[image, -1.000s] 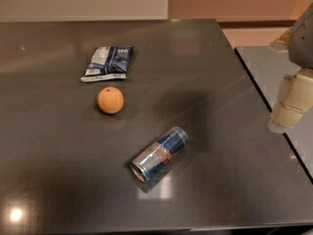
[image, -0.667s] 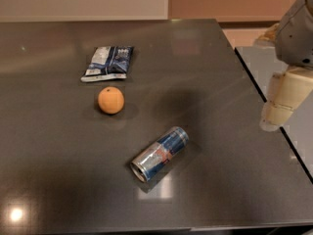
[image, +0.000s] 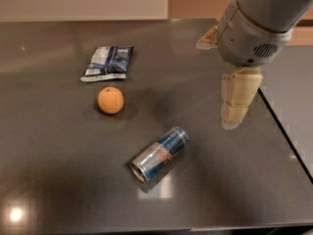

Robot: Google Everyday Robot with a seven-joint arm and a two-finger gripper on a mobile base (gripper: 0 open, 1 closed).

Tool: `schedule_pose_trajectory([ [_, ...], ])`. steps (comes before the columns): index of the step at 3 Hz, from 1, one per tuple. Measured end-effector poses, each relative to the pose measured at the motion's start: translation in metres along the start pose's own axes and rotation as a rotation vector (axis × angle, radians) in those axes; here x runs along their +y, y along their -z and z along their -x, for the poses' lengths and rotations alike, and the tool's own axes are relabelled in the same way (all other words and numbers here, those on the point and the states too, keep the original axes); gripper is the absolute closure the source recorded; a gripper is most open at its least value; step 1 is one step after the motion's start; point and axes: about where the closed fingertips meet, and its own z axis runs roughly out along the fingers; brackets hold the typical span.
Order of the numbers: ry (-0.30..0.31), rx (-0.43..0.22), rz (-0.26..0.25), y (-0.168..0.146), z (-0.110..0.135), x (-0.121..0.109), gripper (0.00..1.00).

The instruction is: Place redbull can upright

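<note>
The redbull can [image: 159, 153] lies on its side on the dark table [image: 58, 180], near the front middle. It is blue and silver, with its silver end toward the front left. My gripper [image: 234, 102] hangs above the table to the right of the can and a little farther back. It holds nothing and is apart from the can. The grey wrist above it fills the upper right of the view.
An orange [image: 110, 100] sits left of and behind the can. A blue-and-white snack bag [image: 107, 62] lies behind the orange. The table's right edge [image: 283, 131] runs diagonally just right of the gripper, and its front edge is near the bottom.
The arm has moved left from the right edge of the view to over the table, closer to the can. The can, orange and bag have not moved.
</note>
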Motion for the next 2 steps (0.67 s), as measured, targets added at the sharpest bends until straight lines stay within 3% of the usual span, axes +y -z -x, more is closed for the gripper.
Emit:
schedule_pose_trajectory([
  [2,0.293,-0.027,0.085,-0.04,0.075,0.035,0.0],
])
